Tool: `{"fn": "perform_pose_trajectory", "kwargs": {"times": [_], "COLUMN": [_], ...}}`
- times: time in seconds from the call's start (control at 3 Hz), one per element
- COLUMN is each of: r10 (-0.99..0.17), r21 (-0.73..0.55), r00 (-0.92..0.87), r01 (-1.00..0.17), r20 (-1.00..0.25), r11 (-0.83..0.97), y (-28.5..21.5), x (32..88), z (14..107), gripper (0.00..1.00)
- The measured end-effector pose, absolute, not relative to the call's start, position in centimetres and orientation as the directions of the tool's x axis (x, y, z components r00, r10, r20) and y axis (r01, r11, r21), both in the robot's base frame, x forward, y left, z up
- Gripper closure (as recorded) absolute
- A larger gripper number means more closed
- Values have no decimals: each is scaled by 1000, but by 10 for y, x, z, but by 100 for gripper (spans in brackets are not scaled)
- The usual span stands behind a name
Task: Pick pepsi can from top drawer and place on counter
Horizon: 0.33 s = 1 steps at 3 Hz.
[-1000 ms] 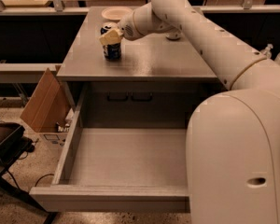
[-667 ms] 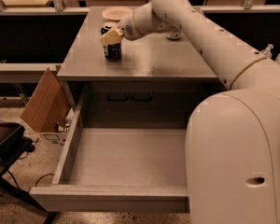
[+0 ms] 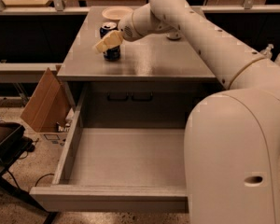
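Pepsi can (image 3: 113,53) stands upright on the back-left part of the counter (image 3: 149,59) with the gripper (image 3: 107,43) set against its upper half. The step in hand looks like the release, best done by letting go only once the base sits flat, then drawing straight up and back so nothing tips the can. The gripper is not clamped on the can but slackened off; a pale bowl (image 3: 116,13) sits just behind, and the top drawer (image 3: 126,155) stands pulled open below.
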<state>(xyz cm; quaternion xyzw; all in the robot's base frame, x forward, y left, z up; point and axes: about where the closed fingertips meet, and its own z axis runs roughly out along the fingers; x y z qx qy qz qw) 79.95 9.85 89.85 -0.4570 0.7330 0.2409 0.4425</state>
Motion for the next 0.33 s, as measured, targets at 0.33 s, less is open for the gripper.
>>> {"fn": "perform_pose_trajectory", "kwargs": {"times": [0.33], "r10": [-457], "r21": [-51], "r00": [-191], "r01": [-883], "r20": [-869], "r11": [466], "y": [99], "x": [799], "z": [898], "gripper": [0]}}
